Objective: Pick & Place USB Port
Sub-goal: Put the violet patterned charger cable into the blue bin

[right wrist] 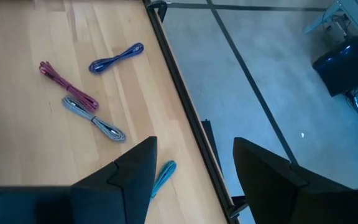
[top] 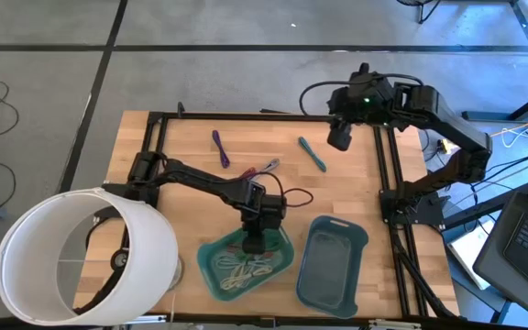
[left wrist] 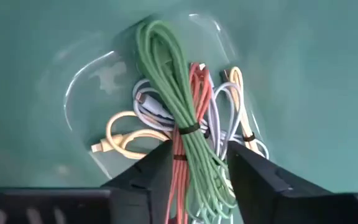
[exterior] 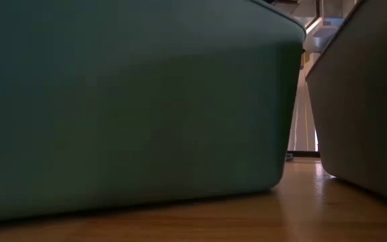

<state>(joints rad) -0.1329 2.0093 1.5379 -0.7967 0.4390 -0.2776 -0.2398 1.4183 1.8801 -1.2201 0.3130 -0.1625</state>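
We see the left gripper (left wrist: 199, 171) lowered into the teal plastic tray (top: 211, 255), its spread fingers straddling the green coiled USB cable (left wrist: 179, 106).

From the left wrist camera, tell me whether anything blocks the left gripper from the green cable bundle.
Nothing visible does. The left gripper is open inside the green tray, its fingers on either side of the green cable bundle, which lies on top of the pink, white and yellow cables. The right gripper waits far off.
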